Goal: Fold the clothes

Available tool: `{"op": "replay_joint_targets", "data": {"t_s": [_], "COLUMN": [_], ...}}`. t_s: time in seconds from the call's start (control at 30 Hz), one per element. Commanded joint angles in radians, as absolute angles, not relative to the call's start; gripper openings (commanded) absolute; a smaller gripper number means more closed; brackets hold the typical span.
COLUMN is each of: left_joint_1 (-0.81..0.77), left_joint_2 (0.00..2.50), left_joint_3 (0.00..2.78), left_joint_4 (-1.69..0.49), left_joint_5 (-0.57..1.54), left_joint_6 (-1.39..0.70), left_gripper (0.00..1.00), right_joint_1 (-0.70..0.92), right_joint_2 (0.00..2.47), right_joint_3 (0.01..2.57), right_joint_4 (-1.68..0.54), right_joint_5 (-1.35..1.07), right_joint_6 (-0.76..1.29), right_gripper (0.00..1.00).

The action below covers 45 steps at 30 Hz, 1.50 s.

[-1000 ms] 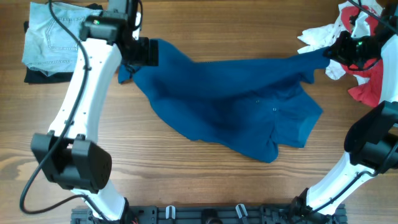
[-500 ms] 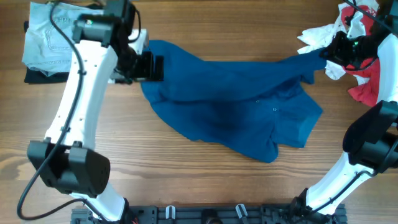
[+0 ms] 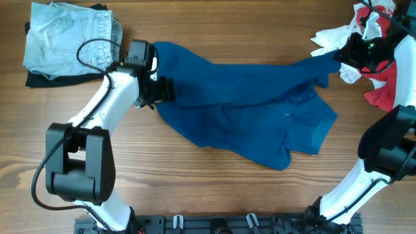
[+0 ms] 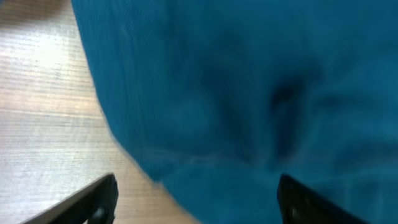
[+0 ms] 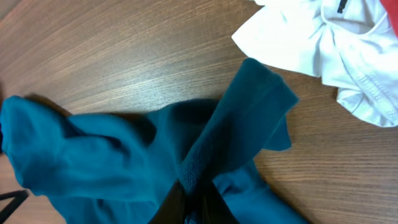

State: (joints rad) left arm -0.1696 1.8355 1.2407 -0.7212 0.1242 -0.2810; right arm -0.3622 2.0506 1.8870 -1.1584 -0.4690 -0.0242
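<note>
One dark blue shirt [image 3: 260, 110] lies spread across the middle of the desk [image 3: 195, 188]. My left pincer [image 3: 159, 91] gapes wide over its left edge, gripping nothing. My right pincer [image 3: 343, 56] is clamped on the shirt's far right corner, beside one white-and-red heap [image 3: 380, 81]. One pair of folded jeans [image 3: 65, 39] sits far left.

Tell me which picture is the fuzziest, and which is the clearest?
Left wrist view: fuzziest, the blue shirt looks smeared and soft, with no weave showing. Right wrist view: clearest, the table grain and the shirt's weave are crisp. Overhead view: sharp too, evenly lit, with only soft shadows and no glare.
</note>
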Motion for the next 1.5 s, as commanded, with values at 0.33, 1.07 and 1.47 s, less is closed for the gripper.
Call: {"op": "replay_joint_targets", "data": {"t_s": [0.33,1.07,1.47], "left_joint_1": [-0.165,-0.166,-0.211], "left_joint_2": [1.840,1.759,1.177], "left_joint_3": [1.125,1.168,1.195], "left_joint_4": [-0.530,-0.492,-0.622], "left_joint_5": [0.058,0.085,0.084], "left_joint_6": [-0.353,-0.348,-0.356], "left_gripper": [0.77,0.04,0.04], "right_joint_1": [-0.352,-0.352,-0.354], "right_joint_2": [2.046,2.046,1.954], "right_joint_3": [1.891,1.891,1.892], "right_joint_4": [-1.155,-1.149,-1.170], "right_joint_5": [-0.460,-0.461,-0.454], "right_joint_6": [-0.027,-0.027,0.003], "right_gripper": [0.07,0.07,0.04]}}
